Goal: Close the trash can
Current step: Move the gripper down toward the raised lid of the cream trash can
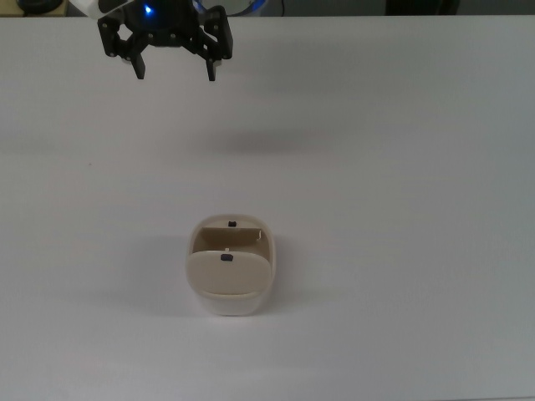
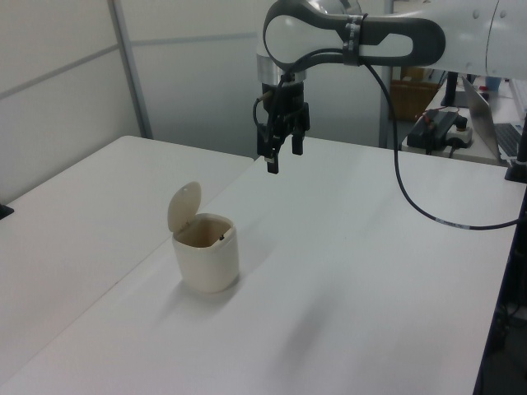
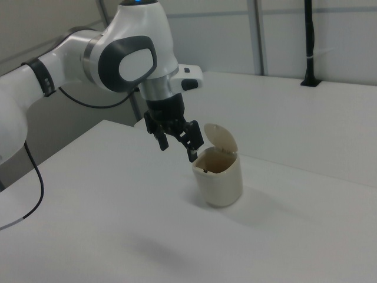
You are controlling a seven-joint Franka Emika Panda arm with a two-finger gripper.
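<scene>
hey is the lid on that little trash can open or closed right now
Open. The lid stands upright above the trash can, and the top view looks into the hollow inside.

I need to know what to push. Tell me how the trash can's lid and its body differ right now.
The lid is a thin flat flap; the body is a deep open tub. The lid stands raised and tilted at one edge of the rim; the body sits upright on the table. They share a cream colour, and each bears a small dark mark in the top view. The gripper hangs open, apart from both.
</scene>
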